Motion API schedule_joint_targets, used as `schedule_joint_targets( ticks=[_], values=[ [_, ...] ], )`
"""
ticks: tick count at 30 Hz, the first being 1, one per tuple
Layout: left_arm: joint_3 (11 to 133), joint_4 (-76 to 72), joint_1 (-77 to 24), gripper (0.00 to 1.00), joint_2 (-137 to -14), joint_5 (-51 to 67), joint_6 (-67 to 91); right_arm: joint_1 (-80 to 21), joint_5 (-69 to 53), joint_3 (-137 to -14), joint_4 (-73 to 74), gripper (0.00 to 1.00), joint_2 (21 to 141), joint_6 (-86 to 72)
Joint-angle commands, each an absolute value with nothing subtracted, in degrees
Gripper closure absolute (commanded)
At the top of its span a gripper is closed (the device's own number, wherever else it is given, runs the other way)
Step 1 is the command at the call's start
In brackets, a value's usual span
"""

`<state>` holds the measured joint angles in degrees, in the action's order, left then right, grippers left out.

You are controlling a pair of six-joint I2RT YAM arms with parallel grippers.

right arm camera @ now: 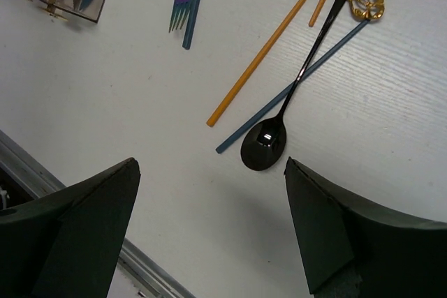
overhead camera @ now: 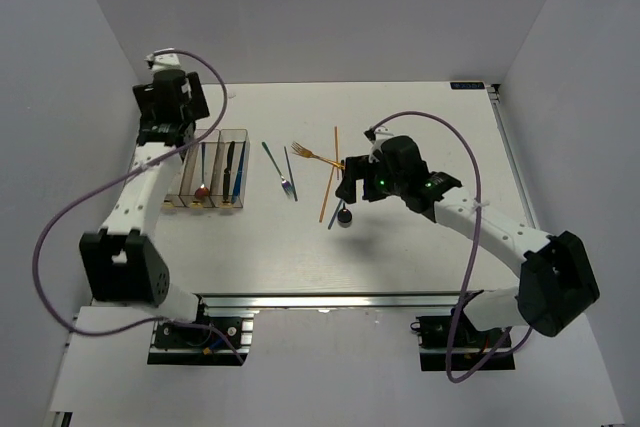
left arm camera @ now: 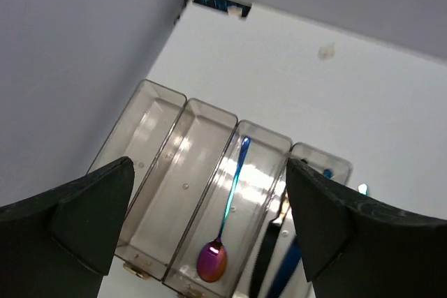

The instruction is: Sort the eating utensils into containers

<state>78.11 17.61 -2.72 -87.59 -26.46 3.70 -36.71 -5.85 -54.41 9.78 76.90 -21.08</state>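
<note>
The containers (overhead camera: 240, 135) are four clear bins in a row at the left. In the left wrist view the two left bins (left arm camera: 157, 179) are empty, the third holds an iridescent spoon (left arm camera: 213, 259), and the fourth holds a black knife (left arm camera: 264, 263) and a blue one. My left gripper (left arm camera: 209, 193) is open and empty above the bins. Loose on the table lie a teal fork (overhead camera: 278, 169), a blue stick (overhead camera: 290, 175), a gold fork (overhead camera: 308, 154), two orange sticks (overhead camera: 329, 187) and a black spoon (right arm camera: 264, 146). My right gripper (right arm camera: 209, 193) is open and empty, hovering just beside the spoon's bowl.
A second blue stick (right arm camera: 293, 92) crosses under the black spoon's handle. The metal rail (right arm camera: 42, 165) of the table's near edge runs along the lower left of the right wrist view. White walls close in the table on three sides.
</note>
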Motion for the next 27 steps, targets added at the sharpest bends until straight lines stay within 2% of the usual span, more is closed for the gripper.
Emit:
schedule_joint_targets(
  ticks=[1, 3, 4, 5, 6, 7, 9, 12, 13, 15, 24, 25, 27],
  values=[
    [78.23, 23.63, -2.46, 0.02, -74.91, -29.01, 15.54, -35.16, -9.22, -56.87, 6.25, 0.12, 79.53, -27.06],
    [72.38, 25.31, -2.46, 0.02, -67.9, -25.15, 17.75, -34.81, -9.5, -56.95, 5.28, 0.17, 80.68, -27.07],
    [69.55, 25.14, -2.46, 0.02, -65.42, -24.18, 17.93, -34.8, -7.4, -57.56, 5.71, 0.26, 81.55, -26.72],
    [66.56, 24.27, -2.46, 0.02, -63.04, -22.69, 18.54, -34.98, -4.08, -58.35, 5.54, 0.31, 82.35, -26.28],
    [60.27, 23.56, -2.46, 0.02, -58.06, -19.98, 18.72, -35.76, -1.35, -59.84, 9.19, 0.31, 83.4, -25.58],
    [57.25, 22.42, -2.46, 0.02, -55.75, -19.26, 19.42, -36.47, 6.34, -64.55, 12.19, 0.31, 87.06, -23.84],
    [51.97, 22.06, -2.46, 0.02, -51.79, -17.06, 20.3, -37.79, 11.49, -69.94, 18.6, 0.33, 92.0, -22.51],
    [44.66, 22.76, -2.72, 0.02, -46.16, -17.22, 20.3, -37.88, 15.38, -74.44, 24.34, 0.47, 99.31, -22.5],
    [42.47, 22.76, -2.81, 0.02, -43.71, -17.05, 20.48, -37.88, 15.82, -74.18, 23.74, 0.55, 100.71, -22.85],
    [41.84, 23.2, -4.3, 0.02, -41.93, -16.53, 20.57, -38.06, 16.26, -73.92, 22.77, 0.61, 101.77, -23.47],
    [42.1, 23.56, -8.52, 0.02, -42.98, -14.94, 19.51, -42.54, 18.46, -81.56, 26.98, 0.63, 111.52, -24.87],
    [42.1, 23.47, -8.61, 0.02, -42.98, -14.77, 19.42, -42.71, 18.72, -81.82, 26.98, 0.67, 111.97, -25.05],
    [42.1, 23.47, -9.05, 0.02, -42.89, -14.68, 19.42, -43.06, 19.25, -81.91, 26.98, 0.68, 113.02, -25.49]
  ],
)
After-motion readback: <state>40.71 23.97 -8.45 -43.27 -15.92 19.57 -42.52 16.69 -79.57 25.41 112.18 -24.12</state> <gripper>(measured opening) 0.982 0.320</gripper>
